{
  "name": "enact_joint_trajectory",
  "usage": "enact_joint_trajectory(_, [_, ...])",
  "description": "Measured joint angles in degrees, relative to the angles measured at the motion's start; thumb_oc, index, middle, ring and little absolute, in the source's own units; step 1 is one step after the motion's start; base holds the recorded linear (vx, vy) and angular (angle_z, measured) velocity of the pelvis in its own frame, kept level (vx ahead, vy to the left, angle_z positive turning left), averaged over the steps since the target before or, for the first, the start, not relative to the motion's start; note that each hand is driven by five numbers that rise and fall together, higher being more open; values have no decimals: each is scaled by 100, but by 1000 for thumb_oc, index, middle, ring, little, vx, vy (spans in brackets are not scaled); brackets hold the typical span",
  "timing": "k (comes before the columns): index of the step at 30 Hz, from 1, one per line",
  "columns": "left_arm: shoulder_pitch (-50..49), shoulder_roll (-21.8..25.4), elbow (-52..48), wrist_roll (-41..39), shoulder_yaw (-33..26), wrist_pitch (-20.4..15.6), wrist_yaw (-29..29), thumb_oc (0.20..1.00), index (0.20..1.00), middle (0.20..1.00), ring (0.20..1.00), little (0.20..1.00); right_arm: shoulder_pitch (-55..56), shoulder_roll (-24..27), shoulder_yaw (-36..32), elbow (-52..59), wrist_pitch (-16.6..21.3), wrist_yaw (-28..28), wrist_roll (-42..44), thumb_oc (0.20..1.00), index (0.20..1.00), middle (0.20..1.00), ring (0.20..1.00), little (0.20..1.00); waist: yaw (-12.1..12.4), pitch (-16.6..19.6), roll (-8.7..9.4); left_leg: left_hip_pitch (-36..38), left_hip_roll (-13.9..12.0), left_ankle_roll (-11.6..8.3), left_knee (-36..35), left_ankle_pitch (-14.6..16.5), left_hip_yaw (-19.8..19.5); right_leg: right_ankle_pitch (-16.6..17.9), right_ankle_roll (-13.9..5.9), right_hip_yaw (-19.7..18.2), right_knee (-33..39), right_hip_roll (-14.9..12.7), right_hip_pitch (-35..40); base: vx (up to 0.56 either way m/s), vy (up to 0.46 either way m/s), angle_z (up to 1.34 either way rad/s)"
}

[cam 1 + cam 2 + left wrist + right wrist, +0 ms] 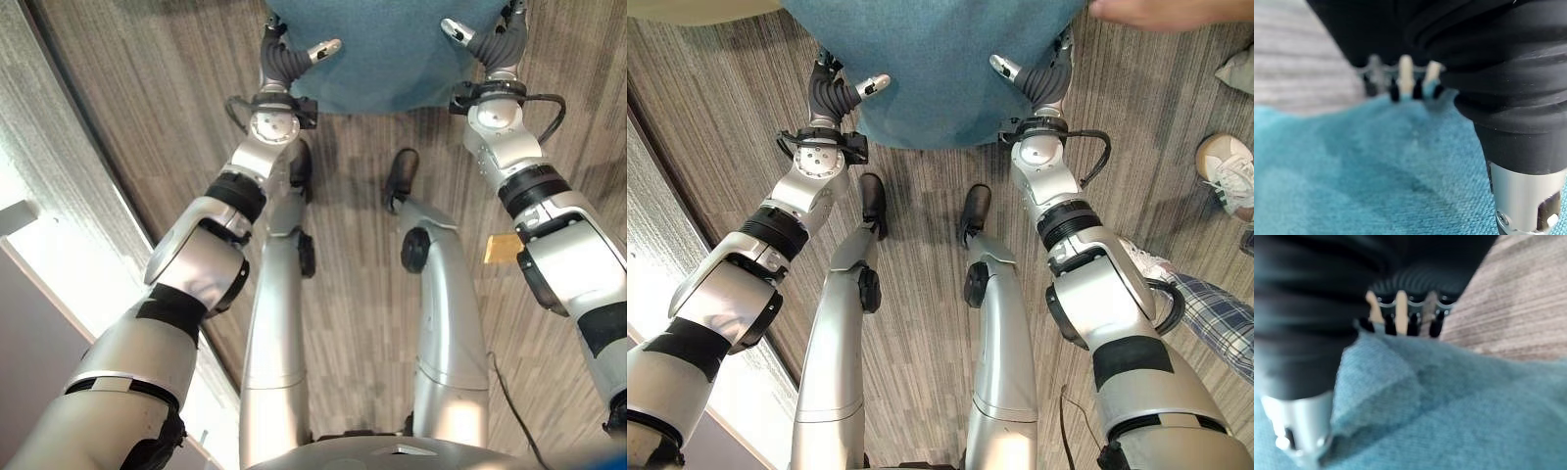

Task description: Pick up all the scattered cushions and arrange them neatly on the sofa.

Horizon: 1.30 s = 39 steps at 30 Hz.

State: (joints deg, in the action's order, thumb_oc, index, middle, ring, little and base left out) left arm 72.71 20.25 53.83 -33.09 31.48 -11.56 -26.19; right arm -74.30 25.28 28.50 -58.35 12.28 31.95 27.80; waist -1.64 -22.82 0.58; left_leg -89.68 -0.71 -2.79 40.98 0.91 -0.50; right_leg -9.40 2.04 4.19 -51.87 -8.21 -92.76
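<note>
Left eye view: teal cushion (392,54) above the wood-grain floor (147,88) between both open hands; left hand (294,54) at its one side, thumb lying on top, right hand (485,39) at the opposite side.
Right eye view: same position; a person's shoe (1227,171) lies well beyond the right hand.
Left wrist view: fingers (1405,78) reach under the fabric edge.
Right wrist view: fingers (1400,308) reach under the cushion's edge

A person's white shoe (1227,168) stands on the striped grey-brown floor (921,323), apparently carpet.
</note>
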Motion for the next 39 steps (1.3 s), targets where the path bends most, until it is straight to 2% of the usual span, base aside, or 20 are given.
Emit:
enact_joint_trajectory(7, [-291, 10, -452, 19, -16, 0, -42, 1000, 1000, 1000, 1000, 1000, 114, 191, -324, 120, -64, 112, -185, 1000, 1000, 1000, 1000, 1000, 55, 0, 0, 146, 4, -3, -23, -3, 0, 1, 1, 2, 20, -1, 145, -6, 4, 0])
enact_joint_trajectory(11, [-503, -8, -547, 126, -52, -7, -36, 1000, 1000, 1000, 1000, 1000, 306, 320, -454, 152, -65, 112, -268, 1000, 1000, 1000, 1000, 1000, 29, 9, -6, 489, -8, -6, -340, -116, -1, 61, -24, 17, 257, 3, 459, -29, 11, 0])
enact_joint_trajectory(15, [-690, -23, -585, 251, -75, -13, -13, 1000, 1000, 1000, 1000, 1000, 572, 482, -694, 129, -73, 165, -287, 1000, 1000, 1000, 1000, 1000, -31, 173, -24, 675, -8, -5, -661, -244, -5, 156, -23, 57, 516, 11, 623, -49, 2, -1])
enact_joint_trajectory(20, [-729, -104, -598, 299, -245, -12, 81, 1000, 1000, 1000, 1000, 1000, 762, 699, -839, 103, -266, 174, -286, 1000, 1000, 1000, 1000, 1000, -60, 185, -46, 886, -21, -42, -887, -324, -45, 210, -15, 152, 685, 35, 824, -39, -4, -1])
enact_joint_trajectory(23, [-749, -112, -679, 298, -278, -12, 81, 1000, 1000, 1000, 1000, 1000, 775, 662, -810, 112, -286, 130, -371, 1000, 1000, 1000, 1000, 1000, -52, 187, -50, 885, -27, -48, -891, -327, -92, 209, -15, 162, 682, 57, 821, 0, 0, 0])
enact_joint_trajectory(25, [-776, -183, -714, 328, -280, -13, 83, 1000, 1000, 1000, 1000, 1000, 800, 356, -687, 305, -240, -68, -672, 1000, 1000, 1000, 1000, 1000, -31, 192, -59, 884, -17, -72, -895, -335, -147, 193, -9, 170, 681, 65, 823, -20, 14, 4])
enact_joint_trajectory(26, [-831, -190, -752, 336, -285, -12, 84, 1000, 1000, 1000, 1000, 1000, 813, 201, -628, 379, -218, -53, -719, 1000, 1000, 1000, 1000, 1000, 13, 193, -61, 883, -10, -79, -905, -340, -155, 193, -8, 172, 689, 64, 824, -16, 20, 3])
enact_joint_trajectory(28, [-1010, -153, -824, 339, -352, -14, 79, 1000, 1000, 1000, 1000, 1000, 968, 211, -678, 466, -220, 30, -899, 1000, 1000, 1000, 1000, 1000, 104, 203, -79, 890, -4, -71, -944, -354, -160, 196, -9, 173, 715, 23, 838, -18, 24, 4])
enact_joint_trajectory(29, [-1233, -131, -902, 351, -577, -4, 89, 1000, 1000, 1000, 1000, 1000, 1090, 253, -978, 580, -235, 73, -909, 1000, 1000, 1000, 1000, 1000, 94, 170, -83, 1020, 5, -56, -1059, -428, -166, 260, -26, 205, 818, 4, 992, -53, 30, 5])
enact_joint_trajectory(30, [-1490, -99, -1032, 446, -815, 13, 102, 1000, 1000, 1000, 1000, 1000, 1373, 278, -1188, 790, -288, 22, -977, 1000, 1000, 1000, 1000, 1000, 48, -150, -77, 1721, 11, -58, -1404, -537, -174, 309, -20, 263, 1092, -12, 1681, -52, 26, 4])
enact_joint_trajectory(31, [-1962, -124, -1064, 461, -844, 2, 124, 1000, 1000, 1000, 1000, 1000, 1841, 177, -1137, 801, -274, -35, -1089, 1000, 1000, 1000, 1000, 1000, 36, 97, -70, 2083, 22, -79, -1705, -503, -203, 276, -85, 277, 1350, 5, 2028, -40, 10, 6])
enact_joint_trajectory(33, [-2900, -184, -1152, 545, -832, -19, 170, 1000, 1000, 1000, 1000, 1000, 2723, -40, -998, 796, -230, -108, -1194, 1000, 1000, 1000, 1000, 1000, 22, 1028, -51, 2255, 30, -82, -1963, -498, -226, 244, -154, 293, 1587, 14, 2196, -16, 8, 1])
enact_joint_trajectory(39, [-3329, -193, -1156, 564, -911, -4, 346, 1000, 1000, 1000, 1000, 1000, 3242, -118, -1060, 848, -229, -295, -1290, 1000, 1000, 1000, 1000, 1000, -60, 1181, -44, 2672, 87, -14, -2101, -534, -280, 307, -217, 348, 1833, -7, 2705, 0, 0, 0])
